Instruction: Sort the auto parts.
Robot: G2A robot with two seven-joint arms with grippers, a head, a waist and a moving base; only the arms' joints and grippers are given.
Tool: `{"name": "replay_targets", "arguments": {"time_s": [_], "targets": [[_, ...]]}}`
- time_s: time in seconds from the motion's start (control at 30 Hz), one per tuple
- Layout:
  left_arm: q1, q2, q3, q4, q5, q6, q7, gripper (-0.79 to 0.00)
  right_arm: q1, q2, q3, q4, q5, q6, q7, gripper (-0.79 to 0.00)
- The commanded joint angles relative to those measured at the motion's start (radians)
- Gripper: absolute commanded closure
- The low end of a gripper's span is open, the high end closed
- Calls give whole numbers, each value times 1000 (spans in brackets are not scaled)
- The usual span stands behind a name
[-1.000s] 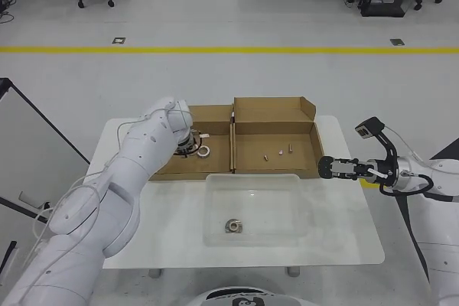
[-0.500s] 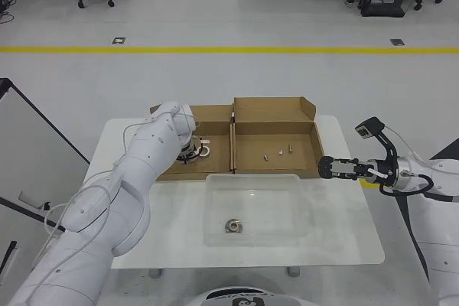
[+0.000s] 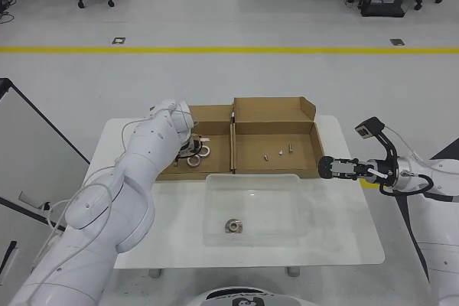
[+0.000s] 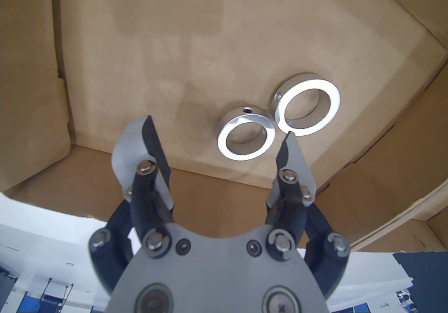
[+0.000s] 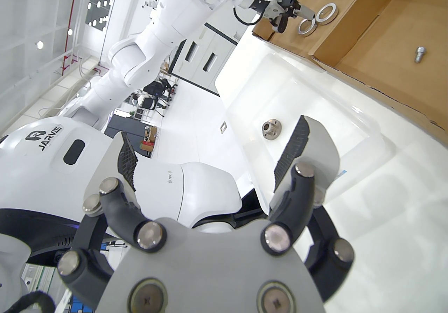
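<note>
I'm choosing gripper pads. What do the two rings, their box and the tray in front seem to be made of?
Rings: metal, likely aluminium or steel, machined bright, with mirror-like faces and a small threaded hole in the side. Box: brown cardboard, matte, with folded flaps and creased edges. Tray: probably translucent plastic, with glossy, see-through walls.
</note>
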Motion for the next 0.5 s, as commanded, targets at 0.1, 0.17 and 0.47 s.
{"name": "replay_targets", "arguments": {"time_s": [0.1, 0.17, 0.47], "targets": [[-28, 13, -30, 12, -30, -64, 45, -785, 0, 0, 0, 0, 0, 0, 0, -785], [-35, 19, -40, 7, -36, -95, 58, -785, 0, 0, 0, 0, 0, 0, 0, -785], [-40, 70, -74, -70, -30, -330, 58, -785, 0, 0, 0, 0, 0, 0, 0, -785]]}}
